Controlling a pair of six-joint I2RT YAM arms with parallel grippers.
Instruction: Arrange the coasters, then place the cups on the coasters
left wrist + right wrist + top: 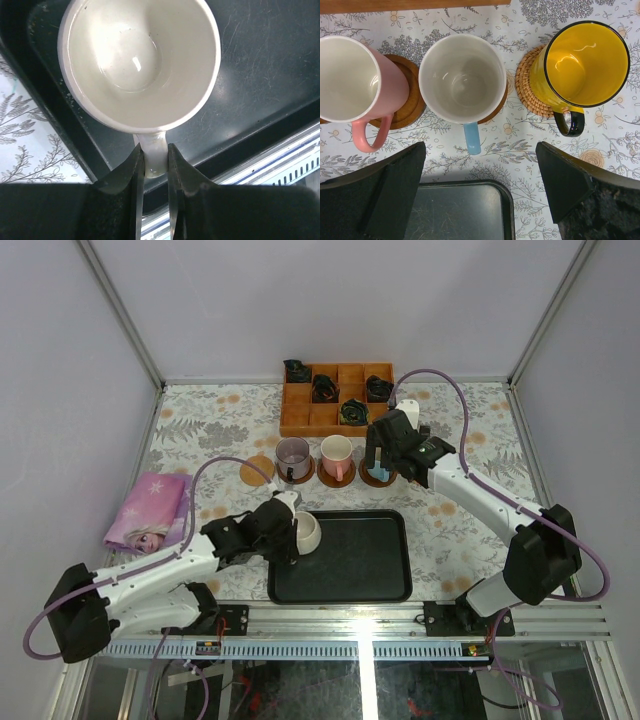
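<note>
Left gripper pinches the handle of the cream-white cup, upright at the black tray's left edge. Beyond, right gripper, jaws spread wide, hovers over the light blue cup. Mauve cup, pink cup, light blue cup and yellow cup stand on 4 coasters; 1 bare coaster lies leftmost.

Brightly, evenly lit from above. Glare spots inside the white cup and yellow cup; faint sheen on the black tray. Soft shadows. Blurred along lower edges of wrist views
</note>
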